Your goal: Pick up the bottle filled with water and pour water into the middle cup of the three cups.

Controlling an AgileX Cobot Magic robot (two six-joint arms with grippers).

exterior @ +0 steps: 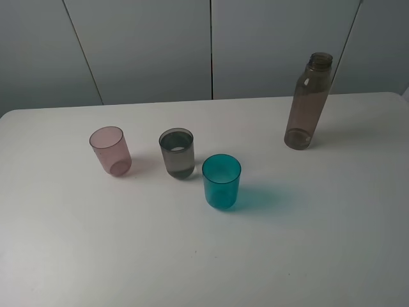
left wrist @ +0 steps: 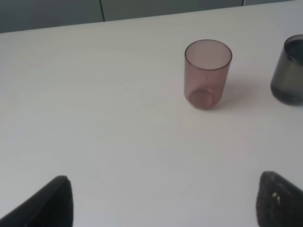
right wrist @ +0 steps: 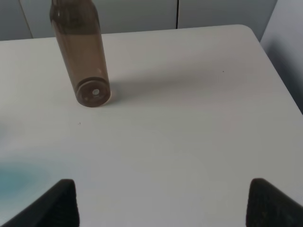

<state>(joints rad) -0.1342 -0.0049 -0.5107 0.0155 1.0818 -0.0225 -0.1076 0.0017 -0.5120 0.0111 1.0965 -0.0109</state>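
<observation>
The white surface (exterior: 192, 256) runs wide, its far edge meeting grey wall panels (exterior: 153, 45) and its far right corner rounded near the bottle (exterior: 308, 102). The whole near half lies open, and bare room also separates the bottle from the cups. The bottle stands upright at the far right, uncapped, well apart from everything; how much water it holds cannot be told. Left of centre the three cups form a loose row. The pink cup (exterior: 110, 150) is leftmost, the grey cup (exterior: 177, 153) sits in the middle, and the teal cup (exterior: 222, 181) is nearer and to the right, just beside the grey one without touching. The grey cup shows a water line partway up; the pink one looks dry. Neither arm shows in the high view. The left gripper (left wrist: 165, 203) has its jaws spread wide over bare surface, holding nothing. The right gripper (right wrist: 161, 203) likewise has its jaws parted and grips nothing, the bottle well beyond them.
</observation>
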